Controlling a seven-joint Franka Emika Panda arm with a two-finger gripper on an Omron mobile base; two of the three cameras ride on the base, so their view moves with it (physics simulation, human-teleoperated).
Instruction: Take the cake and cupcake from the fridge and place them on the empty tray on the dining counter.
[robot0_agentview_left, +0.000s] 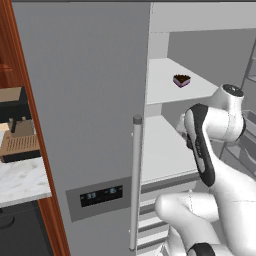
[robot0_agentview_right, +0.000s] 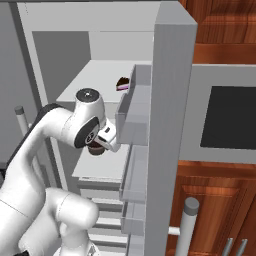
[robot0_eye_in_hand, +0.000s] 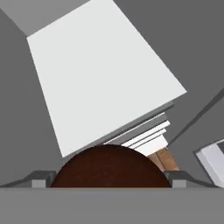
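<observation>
The grey fridge (robot0_agentview_left: 90, 100) stands with its right side open. The cake (robot0_agentview_left: 181, 80), a tiny brown and pink slice, lies on the upper white shelf and also shows behind the door bin (robot0_agentview_right: 122, 84). The round dark-brown cupcake (robot0_eye_in_hand: 109, 168) is lifted off the lower shelf (robot0_agentview_left: 160, 150), directly under my hand. My gripper (robot0_eye_in_hand: 111, 181) is closed on the cupcake, one fingertip on each side. From the right, the gripper (robot0_agentview_right: 100, 145) holds the cupcake (robot0_agentview_right: 95, 149). The tray and the dining counter are out of view.
The open fridge door (robot0_agentview_right: 170, 125) with its clear bins stands close on the right of my hand. A long bar handle (robot0_agentview_left: 135, 180) runs down the shut left door. A coffee machine (robot0_agentview_left: 17, 132) sits on a marble counter at left. Drawers lie below the lower shelf.
</observation>
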